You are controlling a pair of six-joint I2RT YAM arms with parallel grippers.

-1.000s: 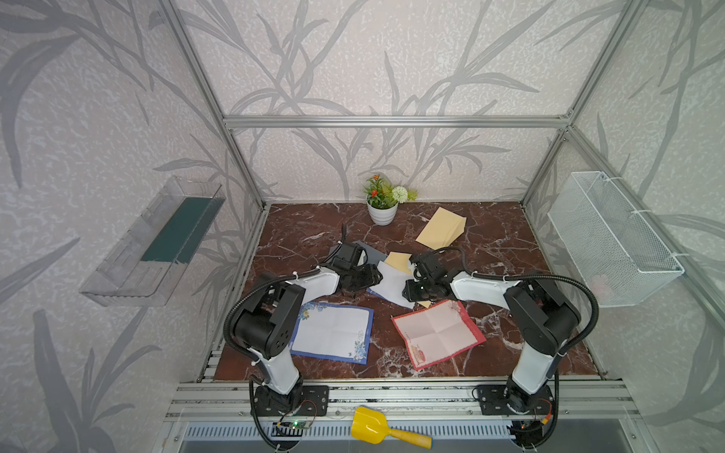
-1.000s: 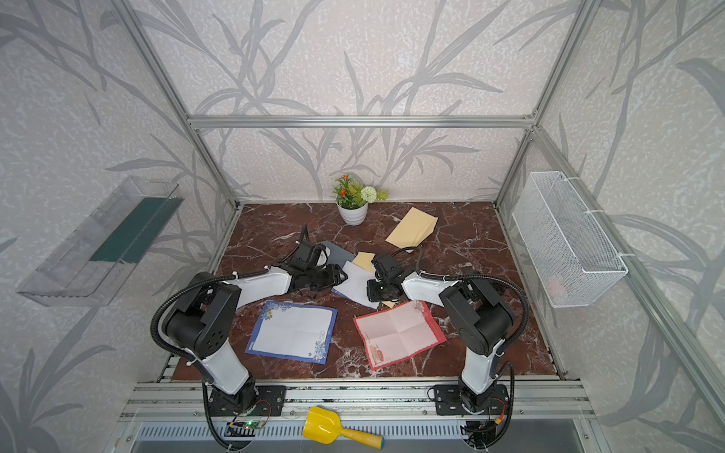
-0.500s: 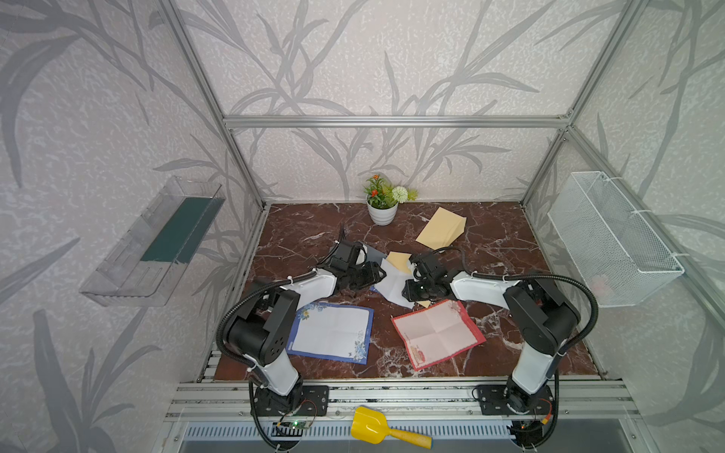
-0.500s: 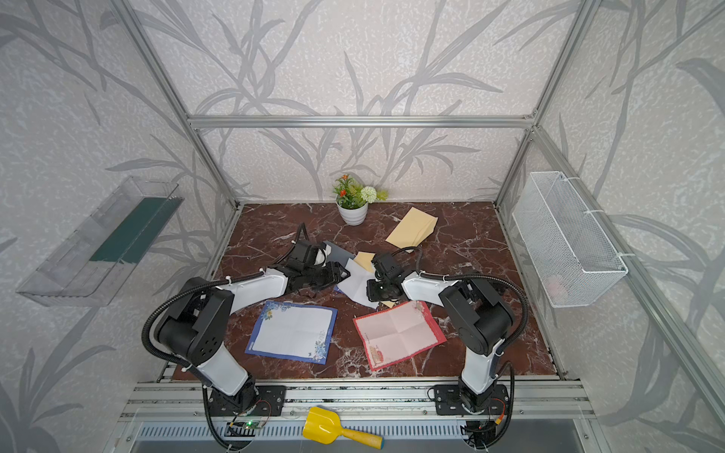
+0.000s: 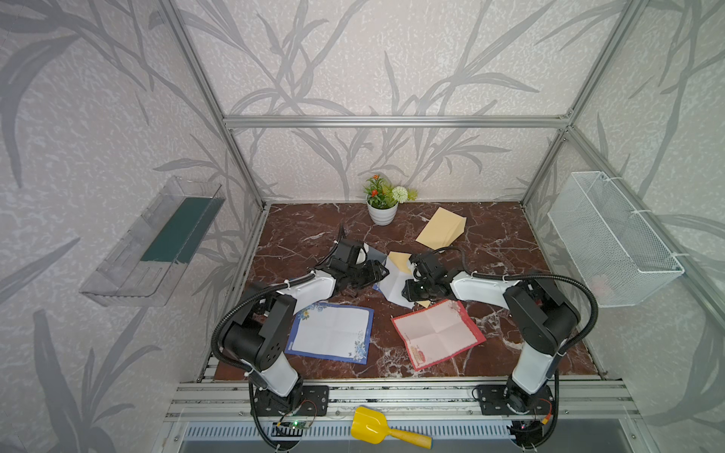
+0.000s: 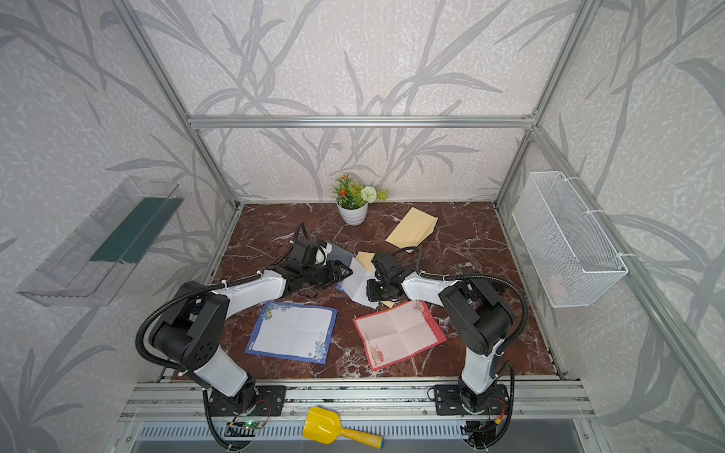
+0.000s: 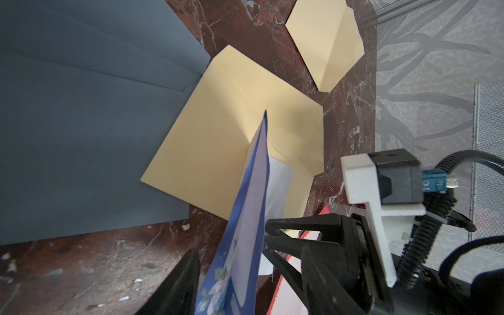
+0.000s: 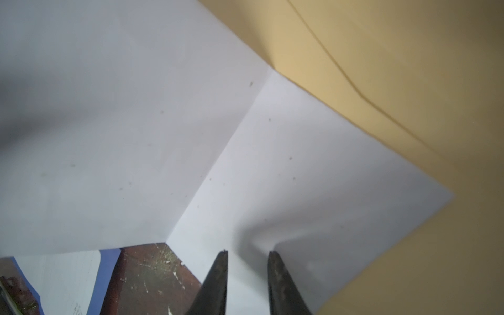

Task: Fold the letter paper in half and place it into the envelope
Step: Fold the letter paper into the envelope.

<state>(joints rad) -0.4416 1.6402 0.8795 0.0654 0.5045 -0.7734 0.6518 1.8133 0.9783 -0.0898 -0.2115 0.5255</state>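
Note:
The folded letter paper (image 5: 396, 283) (image 6: 359, 285), white outside with a blue flowered border, lies mid-table with one end resting on the yellow envelope (image 5: 398, 259) (image 6: 365, 259). My left gripper (image 5: 377, 272) (image 6: 340, 272) is open. In the left wrist view a raised flap of the letter paper (image 7: 251, 218) stands between the fingers of the left gripper (image 7: 231, 240), in front of the envelope (image 7: 226, 136). My right gripper (image 5: 408, 292) (image 6: 372, 294) has its tips a little apart, pressed onto the white paper (image 8: 163, 136) beside the envelope's mouth (image 8: 381, 68); nothing shows between the tips of the right gripper (image 8: 248, 252).
A grey envelope (image 5: 372, 255) (image 7: 81, 122) lies under my left gripper. A second yellow envelope (image 5: 441, 227) lies at the back beside a flower pot (image 5: 382, 210). A blue-bordered sheet (image 5: 333, 333) and a red-bordered sheet (image 5: 437, 333) lie in front. A wire basket (image 5: 612, 235) hangs on the right.
My left arm has raised its gripper and moved it slightly to the right, and its jaws have narrowed a touch around the paper flap. The right arm has stayed put.

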